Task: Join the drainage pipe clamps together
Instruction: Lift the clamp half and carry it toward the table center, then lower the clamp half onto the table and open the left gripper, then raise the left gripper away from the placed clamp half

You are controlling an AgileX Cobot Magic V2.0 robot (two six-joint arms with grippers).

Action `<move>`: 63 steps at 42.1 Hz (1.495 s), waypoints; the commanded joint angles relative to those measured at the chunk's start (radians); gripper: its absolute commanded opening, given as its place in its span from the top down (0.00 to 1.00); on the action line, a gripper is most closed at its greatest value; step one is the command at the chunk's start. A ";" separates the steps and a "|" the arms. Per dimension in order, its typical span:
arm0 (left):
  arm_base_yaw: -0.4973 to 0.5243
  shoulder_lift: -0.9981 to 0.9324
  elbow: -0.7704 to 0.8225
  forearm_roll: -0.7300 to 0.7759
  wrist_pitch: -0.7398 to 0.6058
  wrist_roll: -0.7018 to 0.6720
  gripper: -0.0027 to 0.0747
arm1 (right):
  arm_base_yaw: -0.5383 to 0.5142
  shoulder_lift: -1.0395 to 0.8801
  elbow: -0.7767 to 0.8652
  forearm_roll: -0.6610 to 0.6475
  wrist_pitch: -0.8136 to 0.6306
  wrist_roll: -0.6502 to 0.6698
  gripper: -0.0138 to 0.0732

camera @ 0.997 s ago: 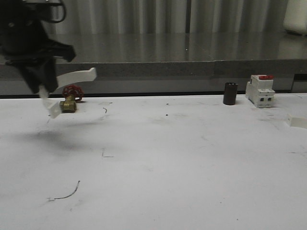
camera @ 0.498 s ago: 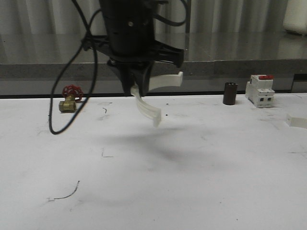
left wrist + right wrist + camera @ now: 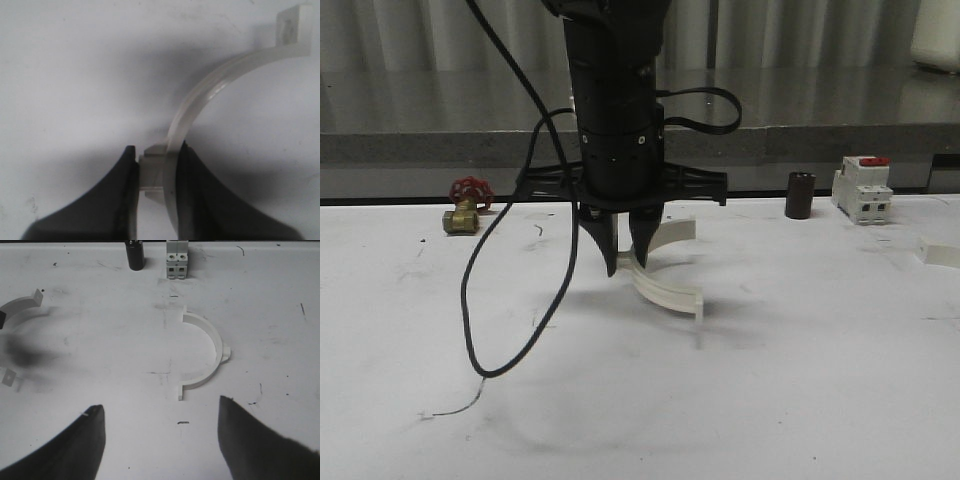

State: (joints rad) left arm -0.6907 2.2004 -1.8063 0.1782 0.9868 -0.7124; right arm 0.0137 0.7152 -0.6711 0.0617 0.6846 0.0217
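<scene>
Your left gripper (image 3: 627, 262) pinching one clamp half (image 3: 665, 285) above the table (image 3: 800, 380), right gripper (image 3: 160, 440) spread before the second half (image 3: 205, 352), breaker (image 3: 863, 190) and black cylinder (image 3: 800, 195) well beyond it, red-handled valve (image 3: 466, 205) far left of breaker.

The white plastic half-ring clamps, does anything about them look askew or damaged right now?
Nothing looks damaged. One white plastic half-ring clamp hangs tilted above the white table, pinched near its side lug by the left end effector. The other white half-ring clamp lies flat and intact on the table ahead of the open right end effector.
</scene>
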 commanded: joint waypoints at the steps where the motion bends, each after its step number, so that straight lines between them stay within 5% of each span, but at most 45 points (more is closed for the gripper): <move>1: -0.007 -0.044 -0.033 -0.008 -0.019 -0.018 0.99 | 0.003 0.003 -0.029 0.006 -0.060 -0.011 0.26; 24: 0.007 -0.022 -0.033 -0.034 -0.023 -0.036 0.98 | 0.003 0.003 -0.029 0.006 -0.060 -0.011 0.26; 38: 0.007 -0.022 -0.033 -0.037 -0.039 -0.036 0.62 | 0.003 0.003 -0.029 0.006 -0.060 -0.011 0.26; 50: 0.007 -0.034 -0.033 -0.026 -0.034 -0.032 0.57 | 0.003 0.003 -0.029 0.006 -0.060 -0.011 0.26; 55: 0.007 -0.076 -0.048 -0.006 -0.007 0.048 0.57 | 0.003 0.003 -0.029 0.006 -0.060 -0.011 0.26; 63: 0.008 -0.240 -0.048 -0.004 0.021 0.377 0.57 | 0.003 0.003 -0.029 0.006 -0.060 -0.011 0.26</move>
State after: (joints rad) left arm -0.6875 2.1177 -1.8190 0.1588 1.0016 -0.4858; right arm 0.0137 0.7152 -0.6711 0.0617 0.6846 0.0217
